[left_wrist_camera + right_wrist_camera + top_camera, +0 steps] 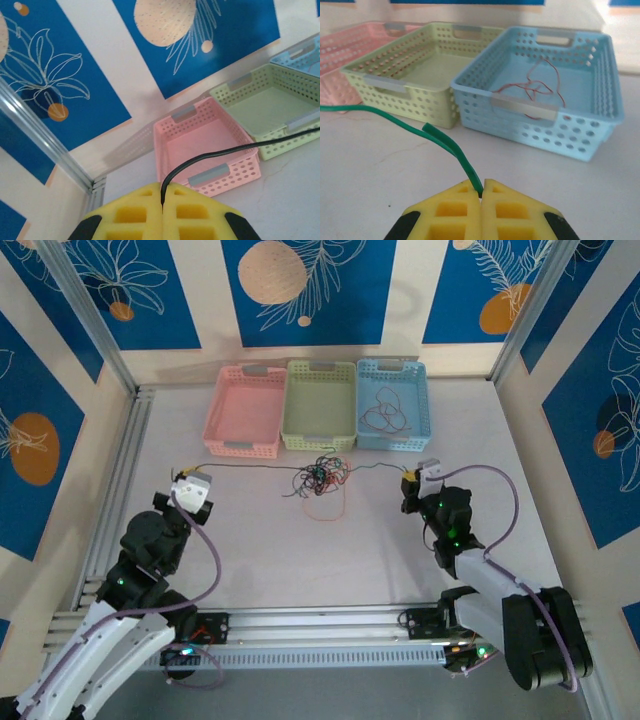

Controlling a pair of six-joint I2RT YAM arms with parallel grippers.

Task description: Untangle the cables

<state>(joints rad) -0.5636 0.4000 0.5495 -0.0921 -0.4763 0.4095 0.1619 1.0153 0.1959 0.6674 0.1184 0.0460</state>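
A clump of tangled cables (320,480), black, reddish-brown and green, lies mid-table in front of the baskets. A black cable (235,150) runs from the clump leftward into my left gripper (162,200), whose yellow pads are shut on its end. A green cable (447,145) runs from the clump rightward into my right gripper (481,192), shut on it, its free tip sticking up beside the strand. In the top view the left gripper (183,475) and right gripper (408,477) sit on either side of the clump. A reddish-brown cable (384,410) lies loose in the blue basket (424,400).
Three baskets stand in a row at the back: pink basket (215,420), green basket (292,420) and the blue basket. Aluminium frame rails (120,490) border the table at left and along the near edge. Patterned walls enclose the cell.
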